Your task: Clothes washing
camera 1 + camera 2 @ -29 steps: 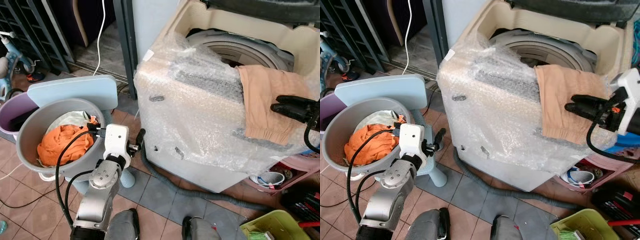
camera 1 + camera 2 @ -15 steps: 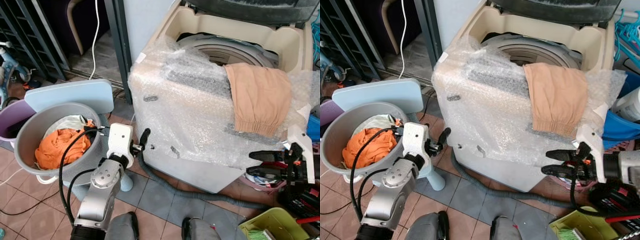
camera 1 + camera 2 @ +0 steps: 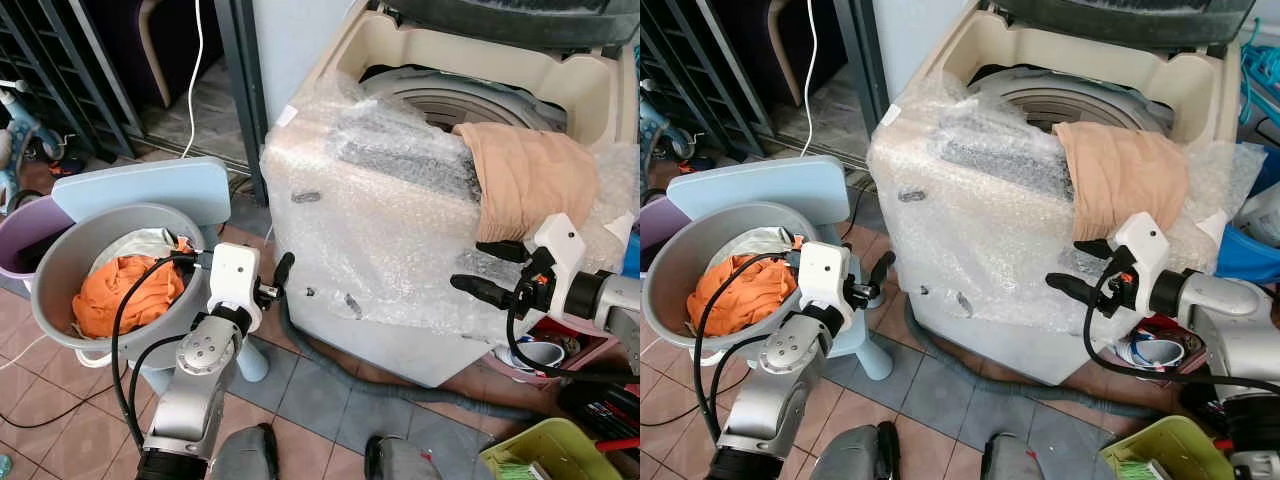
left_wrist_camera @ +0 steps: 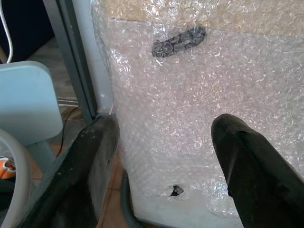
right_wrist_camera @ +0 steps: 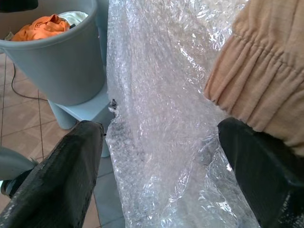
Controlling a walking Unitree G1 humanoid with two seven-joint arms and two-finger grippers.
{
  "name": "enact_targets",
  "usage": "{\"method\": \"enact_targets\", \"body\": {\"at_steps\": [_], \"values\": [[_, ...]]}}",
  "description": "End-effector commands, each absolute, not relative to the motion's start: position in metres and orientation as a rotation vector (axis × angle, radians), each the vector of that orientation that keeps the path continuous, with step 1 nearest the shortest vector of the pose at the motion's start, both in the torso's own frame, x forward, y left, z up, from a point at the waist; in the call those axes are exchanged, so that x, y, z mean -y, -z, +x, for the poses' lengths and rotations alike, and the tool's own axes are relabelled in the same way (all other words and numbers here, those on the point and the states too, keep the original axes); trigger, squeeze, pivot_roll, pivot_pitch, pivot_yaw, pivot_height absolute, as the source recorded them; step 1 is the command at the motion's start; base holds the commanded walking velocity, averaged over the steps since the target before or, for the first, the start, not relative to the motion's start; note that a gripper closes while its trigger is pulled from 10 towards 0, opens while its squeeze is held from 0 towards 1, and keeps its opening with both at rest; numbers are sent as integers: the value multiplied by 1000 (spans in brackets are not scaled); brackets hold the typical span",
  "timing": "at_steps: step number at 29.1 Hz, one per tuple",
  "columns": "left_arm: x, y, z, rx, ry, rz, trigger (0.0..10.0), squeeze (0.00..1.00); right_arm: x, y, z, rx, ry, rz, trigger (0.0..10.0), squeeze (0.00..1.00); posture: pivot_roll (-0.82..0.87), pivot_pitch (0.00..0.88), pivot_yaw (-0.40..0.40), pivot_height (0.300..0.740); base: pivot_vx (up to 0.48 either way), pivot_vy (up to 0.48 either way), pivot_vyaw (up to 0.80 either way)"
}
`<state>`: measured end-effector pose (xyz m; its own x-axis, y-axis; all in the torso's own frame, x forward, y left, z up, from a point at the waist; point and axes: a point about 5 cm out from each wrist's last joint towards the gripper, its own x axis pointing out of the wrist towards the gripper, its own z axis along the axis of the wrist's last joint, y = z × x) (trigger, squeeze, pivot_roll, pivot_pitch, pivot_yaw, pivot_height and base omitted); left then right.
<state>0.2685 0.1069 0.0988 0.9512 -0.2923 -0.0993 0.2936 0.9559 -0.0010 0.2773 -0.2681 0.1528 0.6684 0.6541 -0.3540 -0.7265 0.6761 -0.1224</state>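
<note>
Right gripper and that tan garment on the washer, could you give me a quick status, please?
Right gripper open, empty, just under tan garment. Garment draped over washer rim. Left gripper open, idle beside laundry basin. Nothing between.

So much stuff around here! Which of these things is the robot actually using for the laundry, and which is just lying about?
For the laundry:
washing machine
tan garment draped over its rim
grey basin with orange cloth
right gripper, open, just below the garment
left gripper, open

Lying about:
green bin
purple tub
grey hose
</note>
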Motion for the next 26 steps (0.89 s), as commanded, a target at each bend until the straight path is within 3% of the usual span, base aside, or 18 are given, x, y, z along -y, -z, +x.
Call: {"method": "enact_targets", "body": {"at_steps": [1,6,10,14,17,18,20,26], "values": [[-107,-97,269,-104,292,20,10000,0,287,-204,288,-83,-660,-305,10000,1000,-53,94,38,740,0,0,0],[-105,-96,270,-101,297,20,10000,0,295,-251,295,47,-640,-340,10000,1000,-58,89,39,740,0,0,0],[-105,-97,271,-100,297,20,10000,0,296,-263,297,78,-643,-362,10000,1000,-56,89,39,740,0,0,0],[-105,-96,270,-102,292,18,10000,0,292,-289,294,105,-744,-343,10000,1000,-51,93,35,740,0,0,0],[-104,-94,268,-110,294,18,10000,0,288,-283,287,-11,-867,-294,10000,1000,-52,94,28,740,0,0,0],[-104,-93,266,-113,294,18,10000,0,285,-262,280,-136,-929,-328,10000,1000,-53,97,26,740,0,0,0],[-104,-93,266,-114,293,17,10000,0,284,-244,274,-211,-958,-383,10000,1000,-53,98,24,740,0,0,0],[-102,-94,267,-113,291,15,10000,0,284,-239,298,-75,-732,-452,10000,1000,-53,104,28,740,0,0,0]]}}
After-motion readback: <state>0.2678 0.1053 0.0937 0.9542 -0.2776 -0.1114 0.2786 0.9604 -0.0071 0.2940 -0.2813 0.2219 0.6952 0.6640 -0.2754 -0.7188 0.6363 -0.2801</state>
